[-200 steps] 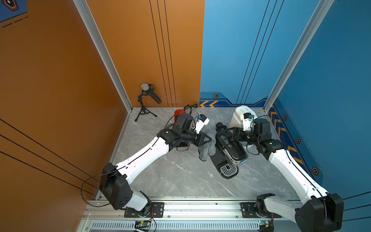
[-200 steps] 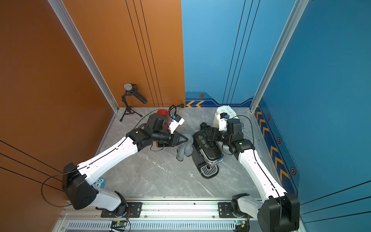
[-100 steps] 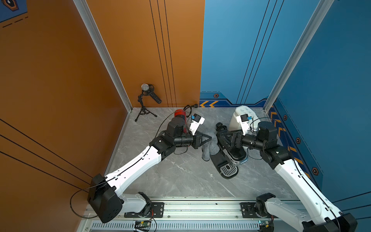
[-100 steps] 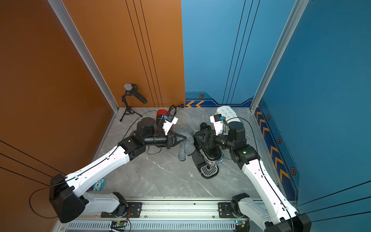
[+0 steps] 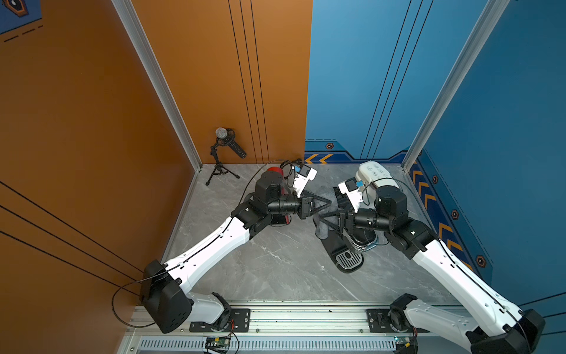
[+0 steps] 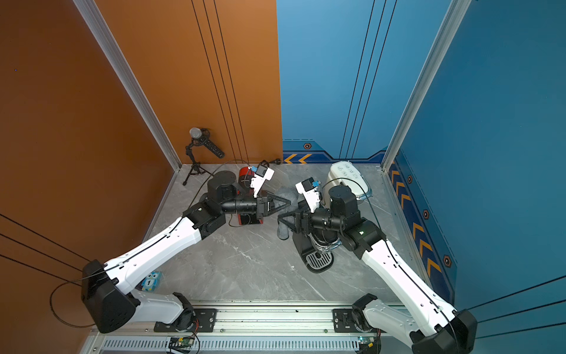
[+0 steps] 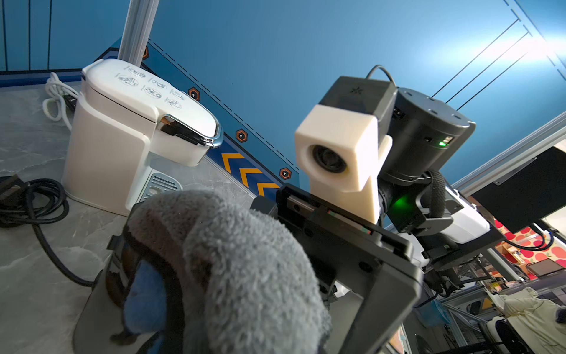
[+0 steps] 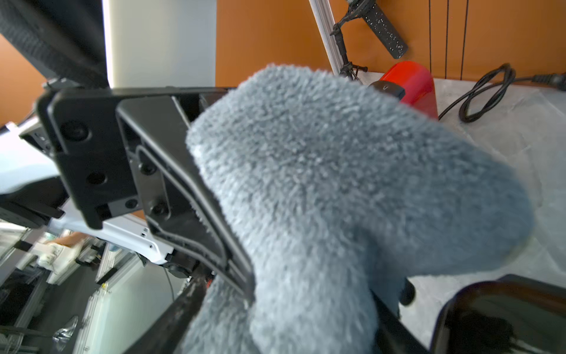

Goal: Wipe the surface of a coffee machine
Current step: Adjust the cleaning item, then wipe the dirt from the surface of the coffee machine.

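Note:
A grey fluffy cloth [image 5: 321, 230] hangs between my two grippers, just left of the black coffee machine [image 5: 337, 249] with its round drip tray [image 5: 349, 260]. My left gripper [image 5: 330, 202] is shut on the cloth's upper part; in the left wrist view the cloth [image 7: 245, 269] hides its jaws. My right gripper [image 5: 320, 218] reaches in from the right above the machine. In the right wrist view the cloth [image 8: 337, 184] fills the gap of the right gripper [image 8: 288, 291] and touches both fingers. In both top views the two grippers' tips almost meet [image 6: 279, 219].
A white coffee machine [image 5: 373, 177] stands at the back right. A red coffee machine [image 6: 245, 173] sits half hidden behind my left arm. A microphone on a tripod [image 5: 222, 144] is in the back left corner. Black cables [image 7: 36, 199] lie on the grey floor.
My right gripper swung left off the black machine's top to the hanging cloth, and its jaws are still open round it. My left gripper kept hold and shifted slightly right.

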You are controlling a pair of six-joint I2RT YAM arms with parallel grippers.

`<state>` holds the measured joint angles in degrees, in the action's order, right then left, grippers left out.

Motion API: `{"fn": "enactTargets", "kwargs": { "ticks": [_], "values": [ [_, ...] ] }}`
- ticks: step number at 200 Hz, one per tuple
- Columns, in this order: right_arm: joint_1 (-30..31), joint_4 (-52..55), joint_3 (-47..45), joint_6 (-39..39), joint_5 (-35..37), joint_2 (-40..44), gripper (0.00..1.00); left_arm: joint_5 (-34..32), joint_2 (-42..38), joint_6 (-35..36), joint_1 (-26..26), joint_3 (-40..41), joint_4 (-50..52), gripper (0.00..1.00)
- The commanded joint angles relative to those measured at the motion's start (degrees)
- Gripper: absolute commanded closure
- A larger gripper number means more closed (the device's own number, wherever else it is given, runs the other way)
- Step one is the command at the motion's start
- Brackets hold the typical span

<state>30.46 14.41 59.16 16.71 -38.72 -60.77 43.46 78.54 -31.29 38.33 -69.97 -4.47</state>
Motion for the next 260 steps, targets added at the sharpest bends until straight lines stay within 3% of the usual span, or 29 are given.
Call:
{"fn": "enactTargets", "kwargs": {
  "ticks": [1, 23, 31, 54, 84, 111, 161, 203, 237, 260],
  "values": [
    [1.08, -1.00, 1.57, -0.81, 4.02, 0.33, 0.64, 2.71, 0.01, -1.28, -0.06, -1.04, -2.63, 1.00],
    [1.44, -0.31, 1.32, -0.98, 5.50, 1.82, 0.90, 1.87, -0.56, -1.47, -1.35, 0.21, -2.63, 1.00],
    [1.53, 0.71, 1.47, -1.21, 5.99, 2.49, 0.94, 1.36, -0.77, -1.50, -1.88, 0.62, -2.63, 0.94],
    [1.58, 6.38, 1.86, -1.77, 6.93, 5.06, 0.99, -0.31, -1.29, -1.23, -3.26, 1.80, -2.60, 0.73],
    [2.67, 16.09, 0.13, -1.25, 3.31, 8.85, 1.00, -2.23, -1.59, -0.64, -4.78, 4.20, -2.63, 0.55],
    [6.41, 22.79, -5.25, 1.78, 3.91, 13.22, 1.00, -4.92, -1.57, 0.06, -5.85, 7.36, -2.65, 0.45],
    [9.09, 29.07, -17.31, 11.51, 14.94, 19.38, 0.99, -9.75, 0.21, 1.42, -5.48, 12.94, -2.60, 0.45],
    [9.27, 29.35, -22.17, 18.22, 27.09, 21.99, 0.98, -13.55, 3.72, 2.48, -1.92, 15.13, -2.56, 0.47],
    [9.34, 31.47, -23.86, 20.51, 23.30, 20.52, 0.99, -15.80, 7.04, 2.58, 1.05, 15.31, -2.63, 0.47],
    [11.91, 37.87, -23.18, 25.74, 31.88, 23.94, 0.99, -18.49, 9.08, 2.58, 3.12, 14.78, -2.64, 0.48]
  ]
}}
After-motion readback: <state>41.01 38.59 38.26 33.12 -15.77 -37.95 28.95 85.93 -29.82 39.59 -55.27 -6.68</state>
